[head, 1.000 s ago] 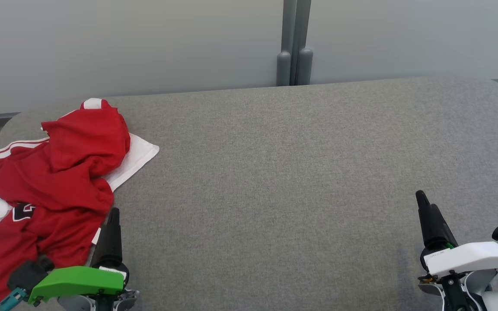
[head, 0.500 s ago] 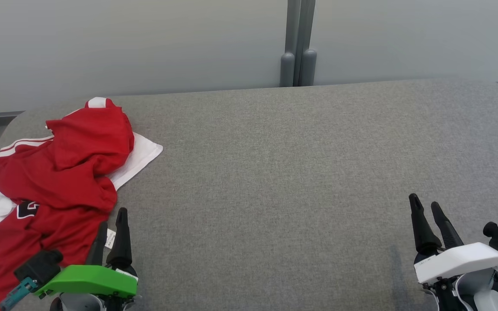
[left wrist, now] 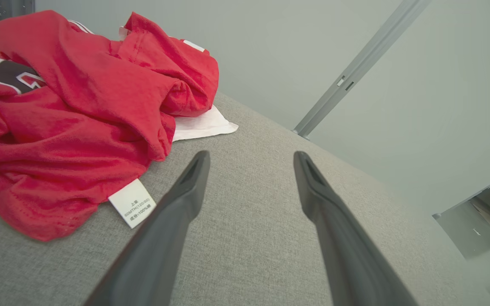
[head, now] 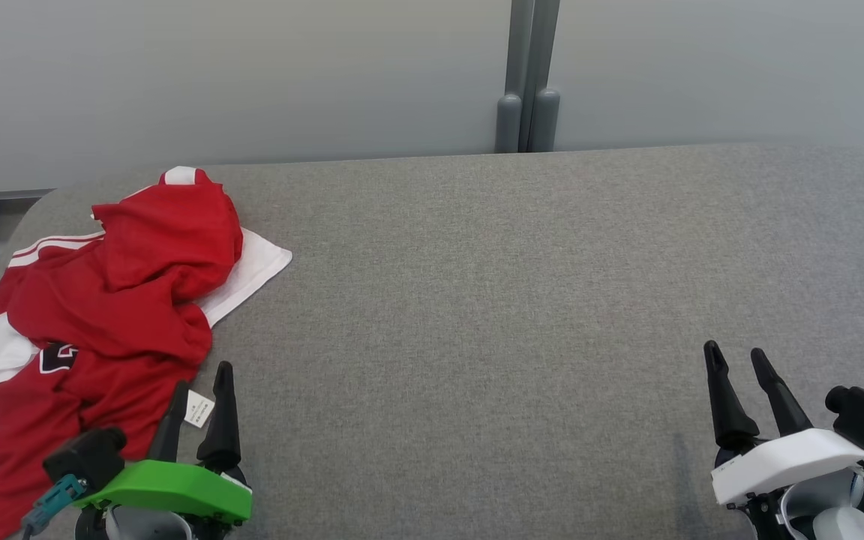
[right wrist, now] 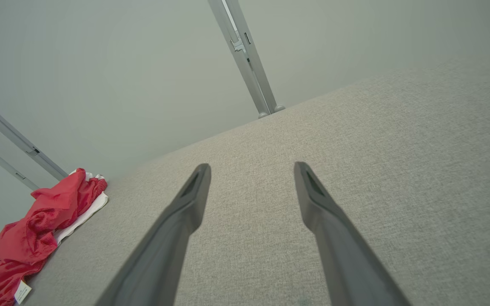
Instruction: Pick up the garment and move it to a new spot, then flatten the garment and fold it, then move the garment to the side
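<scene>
Found the garment [head: 102, 300], a red and white jersey, crumpled in a heap at the left end of the grey table [head: 477, 300]. Saw red cloth bunched on top and a flat white part poking out toward the right. Noted a dark badge on the red cloth, and a small white label [head: 198, 409] sticking out from the near hem onto the table.

Saw the left gripper [head: 202, 376] low at the near-left edge, under a green wrist cover [head: 169, 487]. Found its fingers pointing away from the robot and leaning slightly right. Found its jaws spread wide, with only table surface showing between them. Saw its left finger just beside the label and the hem, but could not judge whether they touched. Saw its right finger apart from the cloth.

Saw the table running on to the right, backed by a pale wall. Noted a grey upright post [head: 528, 75] at the table's far edge, a little right of centre.

Saw the right gripper [head: 734, 349] low at the near-right corner, under a white wrist cover [head: 784, 457], fingers pointing away and tilted a little left. Found its jaws parted wide too, gripping nothing, over the table and well apart from the garment.
</scene>
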{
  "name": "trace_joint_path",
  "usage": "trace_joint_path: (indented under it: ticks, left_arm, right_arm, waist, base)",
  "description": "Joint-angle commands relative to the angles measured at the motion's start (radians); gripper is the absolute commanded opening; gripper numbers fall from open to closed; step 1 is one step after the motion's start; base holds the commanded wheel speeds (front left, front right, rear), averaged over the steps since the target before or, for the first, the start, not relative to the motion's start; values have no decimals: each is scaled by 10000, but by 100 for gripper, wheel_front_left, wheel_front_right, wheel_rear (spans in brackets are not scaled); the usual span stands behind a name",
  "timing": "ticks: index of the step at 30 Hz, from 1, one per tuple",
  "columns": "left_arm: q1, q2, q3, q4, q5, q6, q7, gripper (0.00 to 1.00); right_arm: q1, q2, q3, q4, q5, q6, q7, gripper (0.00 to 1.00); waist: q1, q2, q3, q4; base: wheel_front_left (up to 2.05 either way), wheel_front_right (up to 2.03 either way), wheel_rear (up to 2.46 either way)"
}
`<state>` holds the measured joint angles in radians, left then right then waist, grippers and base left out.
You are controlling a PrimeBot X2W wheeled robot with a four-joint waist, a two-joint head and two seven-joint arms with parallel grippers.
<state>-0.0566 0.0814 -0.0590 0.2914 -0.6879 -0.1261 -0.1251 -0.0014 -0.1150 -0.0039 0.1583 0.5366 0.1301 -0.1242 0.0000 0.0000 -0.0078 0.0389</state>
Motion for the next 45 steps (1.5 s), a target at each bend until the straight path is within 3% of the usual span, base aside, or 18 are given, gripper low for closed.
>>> trace_joint_path:
  ticks: [1, 16, 45]
  left_arm:
    - [-197, 127, -34, -46, 316, -42, -134, 100]
    - [-143, 316, -189, 315, 1786, -47, -505, 100]
    - [-201, 521, -183, 1070, 4295, -54, -1112, 100]
  right_arm:
    - [65, -112, 16, -97, -365, 6, -112, 100]
    - [266, -224, -151, 51, -1835, 6, -501, 100]
    - [481, -193, -255, 52, -3464, 8, -1117, 100]
  waist:
    - [0, 0, 0, 10]
    - [0, 0, -2, 32]
    - [0, 0, -109, 198]
  base:
    - [0, 0, 0]
    - [0, 0, 0]
    - [0, 0, 0]
